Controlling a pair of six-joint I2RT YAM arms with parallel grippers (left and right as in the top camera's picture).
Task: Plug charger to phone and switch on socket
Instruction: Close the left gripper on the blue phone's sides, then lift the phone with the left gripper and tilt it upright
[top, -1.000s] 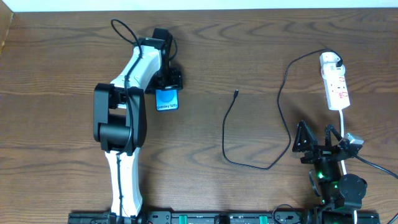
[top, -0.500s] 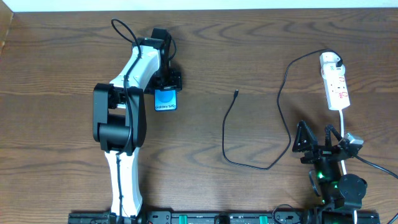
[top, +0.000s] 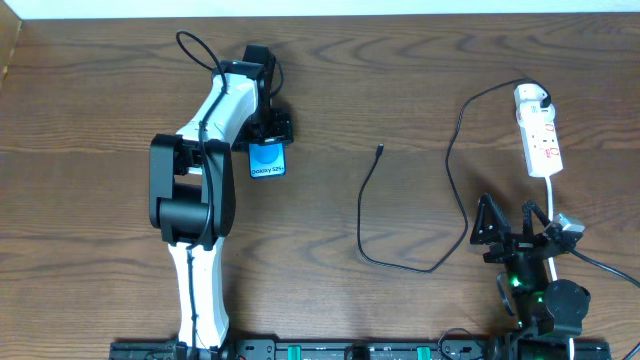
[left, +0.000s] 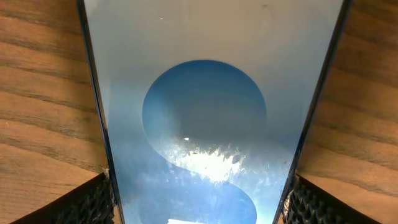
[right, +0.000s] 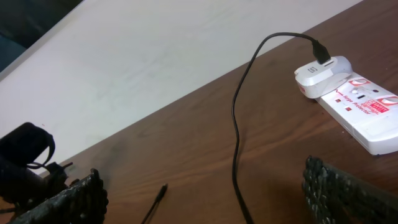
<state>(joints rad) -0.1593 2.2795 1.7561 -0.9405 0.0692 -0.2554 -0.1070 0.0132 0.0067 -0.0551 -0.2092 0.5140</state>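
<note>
- On the left half of the table (top: 100, 80), the phone (top: 267, 160) lies flat, blue screen up, its far end under the left gripper (top: 268, 140).
- Only the left wrist view shows the pads (left: 93, 202) at the phone's two long edges, jaws wide; whether they squeeze it cannot be told.
- Mid-table, the charger (top: 362, 215) curls, its tip (top: 380, 150) loose and well apart from the phone.
- Its white plug (right: 320, 74) sits in the socket (right: 367, 112); the right wrist view shows the red markings.
- Near the front edge, the right gripper (top: 510, 232) gapes, empty.
</note>
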